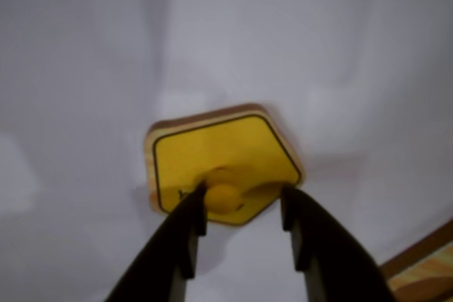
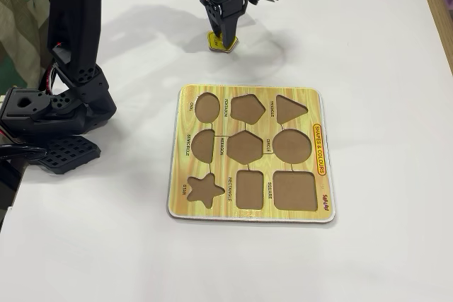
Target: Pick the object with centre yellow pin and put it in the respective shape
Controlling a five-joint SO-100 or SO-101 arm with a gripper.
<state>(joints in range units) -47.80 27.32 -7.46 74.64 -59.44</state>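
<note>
yellow pentagon piece (image 1: 219, 157), black jaws, wood-grain yellow board (image 2: 322, 114)

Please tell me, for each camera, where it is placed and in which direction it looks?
Wrist view: rides on the arm, looks down past the open gripper at the yellow pentagon piece; both fingers show.
Fixed view: raised at the table's near side, looks down on the puzzle board; the arm shows.
Shared: gripper and piece.
</note>
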